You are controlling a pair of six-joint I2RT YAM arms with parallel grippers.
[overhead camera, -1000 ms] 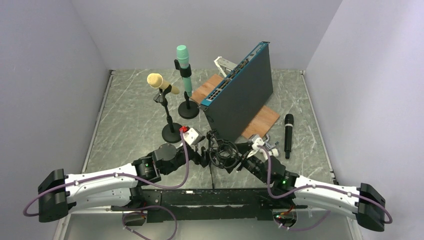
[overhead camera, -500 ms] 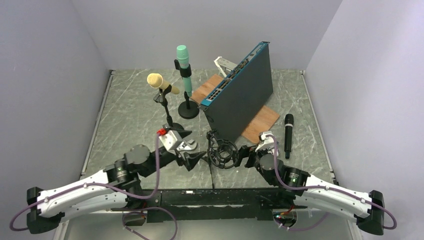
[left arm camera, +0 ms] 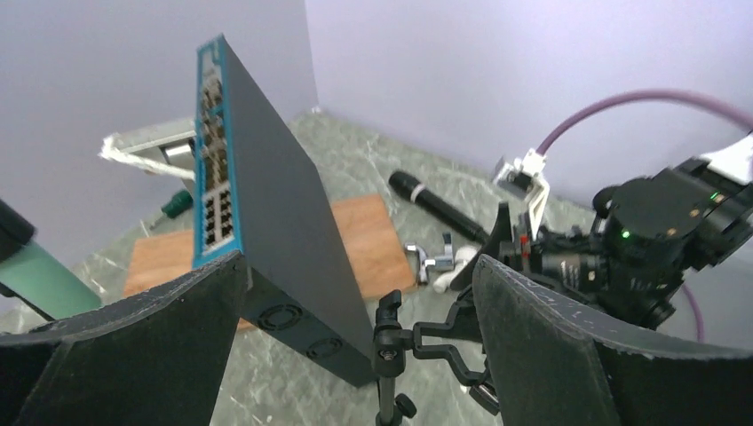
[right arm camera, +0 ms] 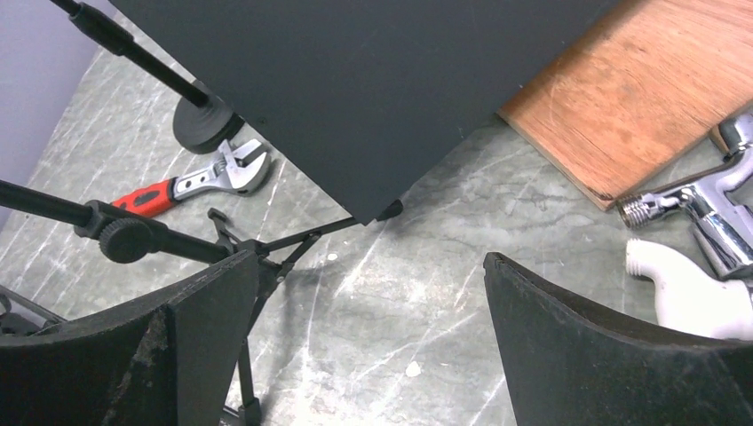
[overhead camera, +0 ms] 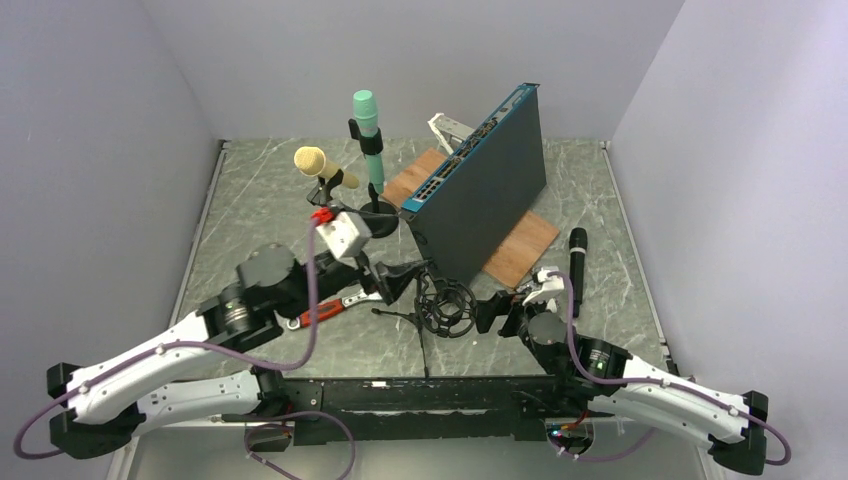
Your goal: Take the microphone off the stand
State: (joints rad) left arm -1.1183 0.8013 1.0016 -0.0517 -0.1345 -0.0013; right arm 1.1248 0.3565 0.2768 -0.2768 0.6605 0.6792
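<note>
A beige microphone (overhead camera: 318, 163) sits tilted in a black stand (overhead camera: 340, 265). A green microphone (overhead camera: 367, 128) stands upright in a second stand (overhead camera: 377, 222). A black microphone (overhead camera: 577, 270) lies loose on the table at the right and also shows in the left wrist view (left arm camera: 435, 204). An empty shock-mount tripod (overhead camera: 445, 305) stands at the front centre. My left gripper (overhead camera: 400, 278) is open and empty, raised just left of the mount (left arm camera: 391, 342). My right gripper (overhead camera: 488, 314) is open and empty, just right of it, over bare table (right arm camera: 370, 257).
A blue-edged black switch box (overhead camera: 480, 190) leans on a wooden board (overhead camera: 520, 245) behind the mount. A red-handled wrench (overhead camera: 325, 308) lies under my left arm. A chrome faucet and white fitting (right arm camera: 701, 213) lie by my right gripper. Walls close in three sides.
Both grippers have drawn away from the shock mount. My left arm has risen, uncovering the wrench. My right gripper has backed off slightly to the right.
</note>
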